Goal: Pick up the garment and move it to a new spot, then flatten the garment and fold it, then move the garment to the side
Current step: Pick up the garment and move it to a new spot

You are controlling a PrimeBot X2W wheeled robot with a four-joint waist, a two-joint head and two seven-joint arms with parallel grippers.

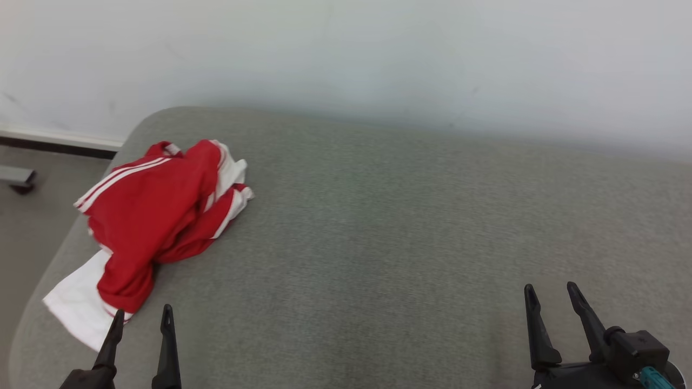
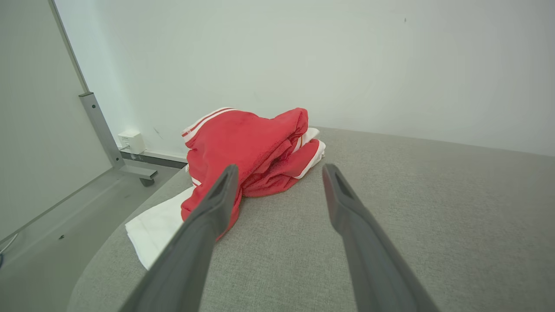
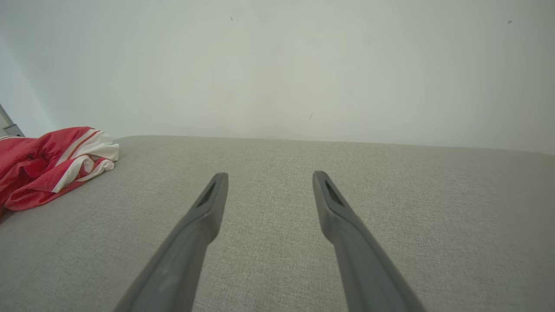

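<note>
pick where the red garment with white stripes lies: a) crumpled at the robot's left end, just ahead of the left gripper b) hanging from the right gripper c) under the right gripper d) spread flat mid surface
a: the red garment with white stripes is bunched at the left end of the grey fabric surface, just beyond the open left gripper, while the open right gripper is over bare fabric.

On grey fabric surface [image 1: 405,243], left end: crumpled red-and-white garment [image 1: 157,216]; left tool [image 1: 143,310] just before it, right tool [image 1: 550,285] far right.
</note>
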